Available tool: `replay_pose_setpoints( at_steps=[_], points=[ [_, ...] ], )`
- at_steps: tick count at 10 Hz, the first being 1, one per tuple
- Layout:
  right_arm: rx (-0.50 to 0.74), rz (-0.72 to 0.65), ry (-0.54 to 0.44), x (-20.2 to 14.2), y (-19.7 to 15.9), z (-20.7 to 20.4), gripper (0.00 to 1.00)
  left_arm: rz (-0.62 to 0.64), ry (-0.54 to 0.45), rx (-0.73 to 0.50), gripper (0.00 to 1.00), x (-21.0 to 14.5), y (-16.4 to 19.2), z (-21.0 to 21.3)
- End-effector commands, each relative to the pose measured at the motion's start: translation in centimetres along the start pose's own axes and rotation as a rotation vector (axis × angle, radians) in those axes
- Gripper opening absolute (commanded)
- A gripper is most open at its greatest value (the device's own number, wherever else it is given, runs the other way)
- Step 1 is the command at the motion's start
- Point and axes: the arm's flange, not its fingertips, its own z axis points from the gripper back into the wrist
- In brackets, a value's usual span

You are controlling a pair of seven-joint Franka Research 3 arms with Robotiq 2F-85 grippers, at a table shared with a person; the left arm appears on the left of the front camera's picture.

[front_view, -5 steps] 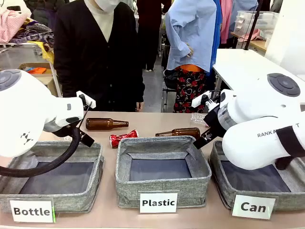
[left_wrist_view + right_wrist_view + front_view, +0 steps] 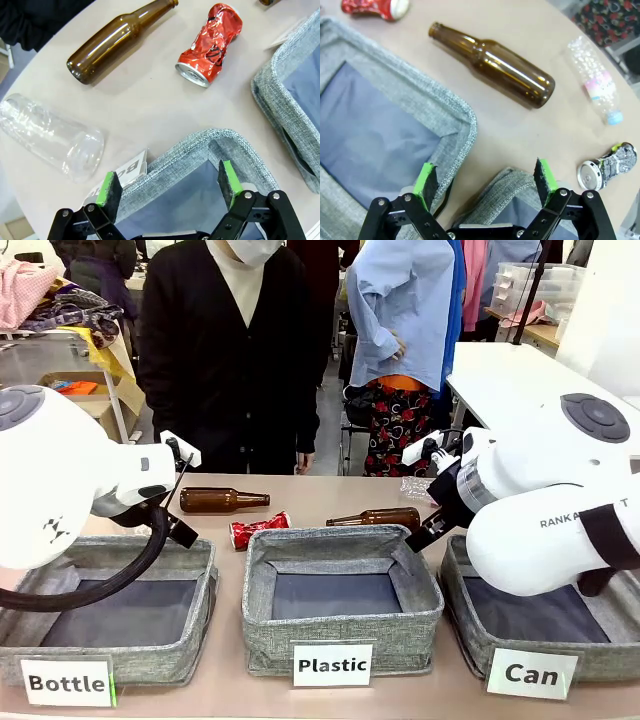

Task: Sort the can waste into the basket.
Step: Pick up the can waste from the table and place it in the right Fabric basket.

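Tabletop [image 2: 150, 115], brown bottle [image 2: 117, 42] beside red can [image 2: 210, 45]

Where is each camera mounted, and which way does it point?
Front view: fixed between the arms, facing across the Plastic basket and its neighbours toward the person; the left arm and right arm show.
Left wrist view: on the left wrist, looking down past the open left tool at the red can.
Right wrist view: on the right wrist, looking down past the open right tool at a brown bottle.
Shared: both wrist views catch the red can.
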Motion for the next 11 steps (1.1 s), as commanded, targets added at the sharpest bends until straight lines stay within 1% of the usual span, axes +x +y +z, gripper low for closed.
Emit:
replay_pose_setpoints(
  at_steps=[1,11],
  points=[
    [0.000,0.000,0.000,0.00,-0.01,0.01,1.00,0.000,0.000,0.000,1.00,0.00,0.00,0.00],
    [0.000,0.000,0.000,0.00,-0.01,0.01,1.00,0.000,0.000,0.000,1.00,0.00,0.00,0.00]
  ],
)
